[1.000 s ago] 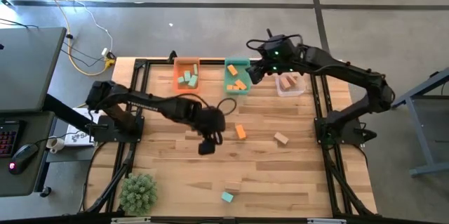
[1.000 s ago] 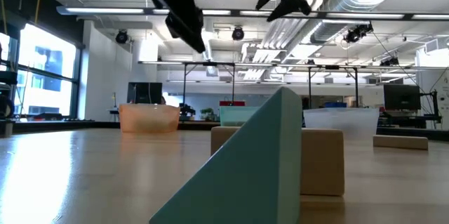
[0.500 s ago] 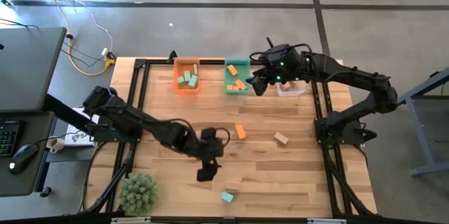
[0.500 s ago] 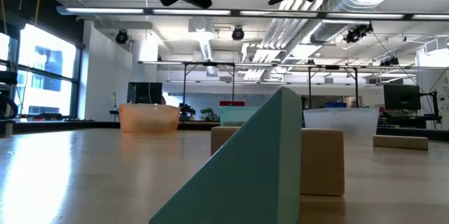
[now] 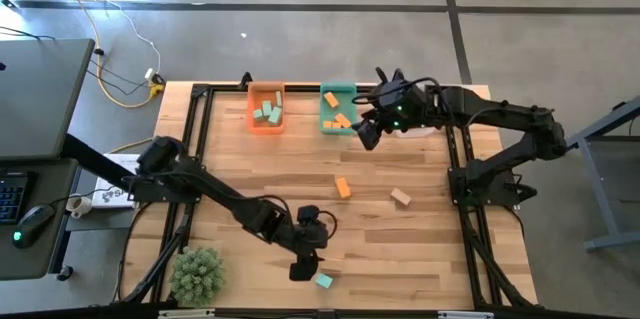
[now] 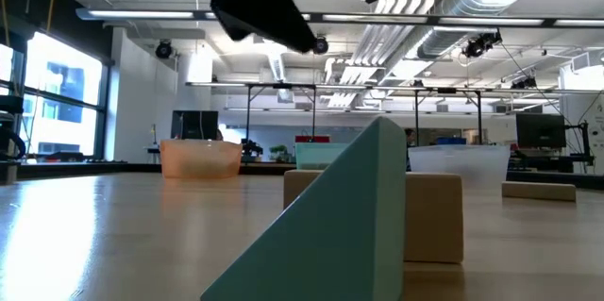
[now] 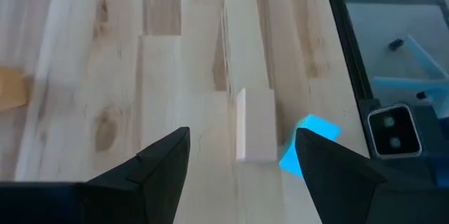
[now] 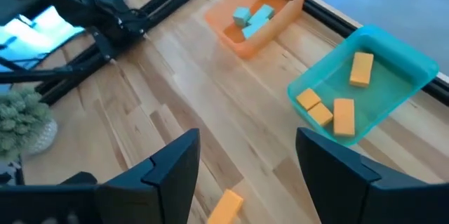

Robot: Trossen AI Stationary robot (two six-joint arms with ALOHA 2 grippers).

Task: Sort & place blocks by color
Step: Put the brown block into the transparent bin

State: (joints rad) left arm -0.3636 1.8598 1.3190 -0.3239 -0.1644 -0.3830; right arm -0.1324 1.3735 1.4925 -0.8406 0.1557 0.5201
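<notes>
1. Blocks are small chunky pieces in teal, orange and bare pale wood, smooth faces with crisp edges. Teal ones [image 5: 267, 112] sit in the orange bin [image 5: 252, 119], orange ones [image 5: 341, 119] in the teal bin [image 5: 324, 124], so the colours are swapped.
2. Loose on the worktop [image 5: 400, 249]: an orange bar [image 5: 343, 187] near the middle, a plain wood block [image 5: 401, 197] to its right, and near the front edge a wood bar [image 7: 255, 126] lying flat with a teal block [image 7: 307, 142] just beside it.
3. Worktop is light butcher-block style planks with visible grain and a few knots, framed by black rails.
4. Left hand [image 5: 301, 268] is low over the front of the worktop, fingers spread apart with nothing between them, right by that wood bar and teal block.
5. Right hand [image 5: 367, 136] hangs above the worktop just by the teal bin, fingers also apart and empty.
6. Bins are glossy see-through plastic rectangles with rounded corners. A fuzzy green plant [image 5: 196, 274] sits at the front left corner.
</notes>
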